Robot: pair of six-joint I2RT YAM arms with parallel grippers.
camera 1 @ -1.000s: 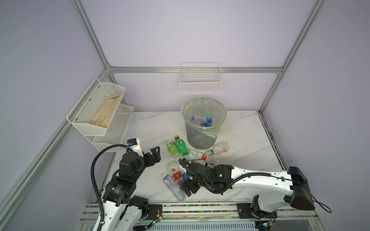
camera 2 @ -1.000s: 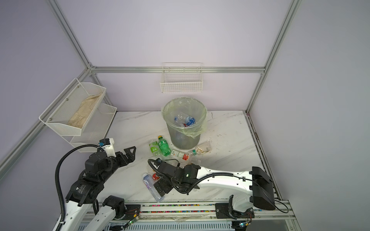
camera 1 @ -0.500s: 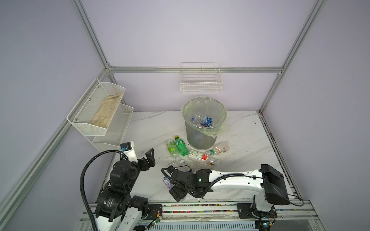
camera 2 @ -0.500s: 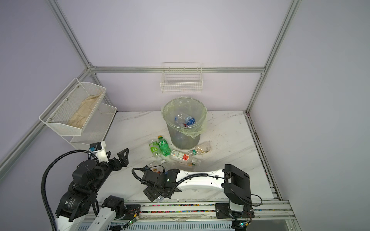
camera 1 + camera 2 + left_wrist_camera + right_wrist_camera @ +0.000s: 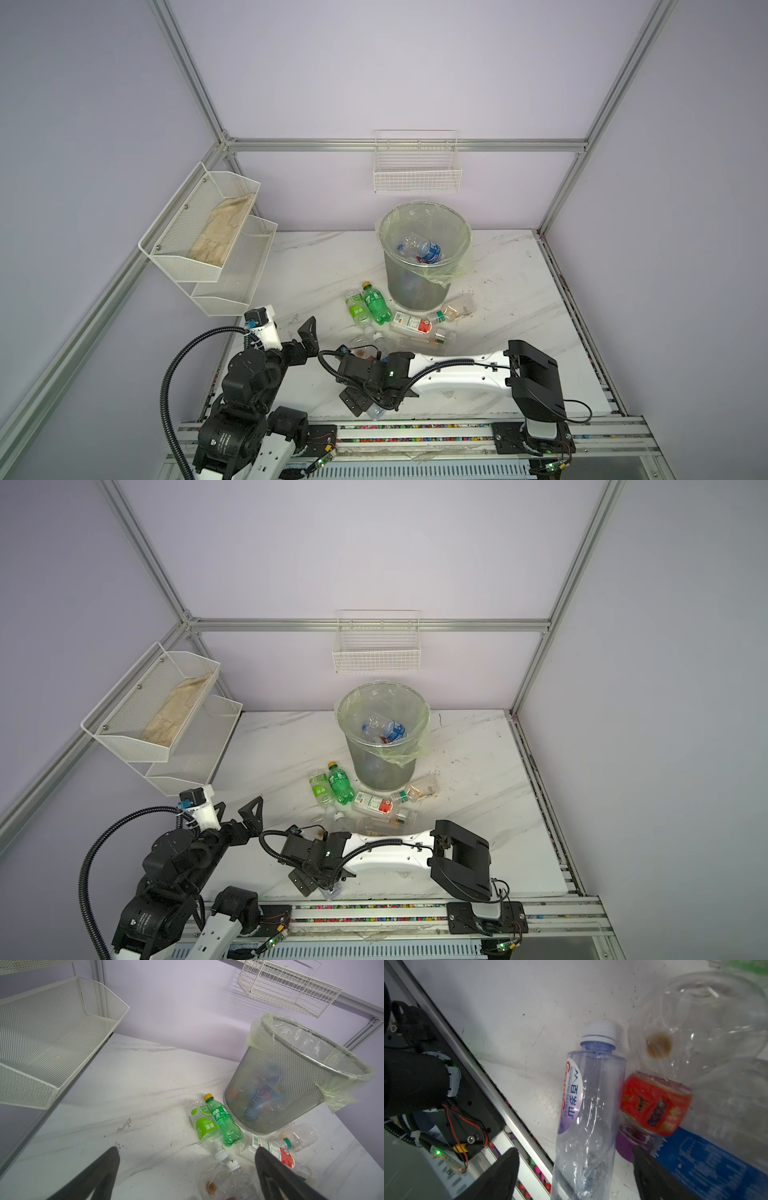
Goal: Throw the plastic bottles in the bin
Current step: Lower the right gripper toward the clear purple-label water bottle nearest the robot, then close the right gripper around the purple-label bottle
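Observation:
The bin (image 5: 411,286) (image 5: 380,766) (image 5: 270,1088) stands at the back middle, with plastic bottles (image 5: 424,249) inside. Just in front of it lie a green bottle (image 5: 376,303) (image 5: 224,1122), a green-labelled clear one (image 5: 357,309) and a red-and-white-labelled one (image 5: 411,323). My right gripper (image 5: 370,409) (image 5: 574,1150) is low at the table's front edge. It is open, astride a clear white-capped bottle (image 5: 591,1095) with gaps on both sides. A red-labelled bottle (image 5: 654,1103) lies against that one. My left gripper (image 5: 237,810) (image 5: 187,1149) hangs open and empty at the left.
White mesh shelves (image 5: 208,232) jut out from the left wall. A wire basket (image 5: 417,170) hangs on the back wall above the bin. The metal front rail (image 5: 415,428) runs right beside the right gripper. A crushed clear bottle with brown residue (image 5: 695,1032) lies nearby.
My right gripper swung left and toward the front edge and now straddles the white-capped bottle, its jaws slightly narrower. The left arm drew back and slightly up to the left.

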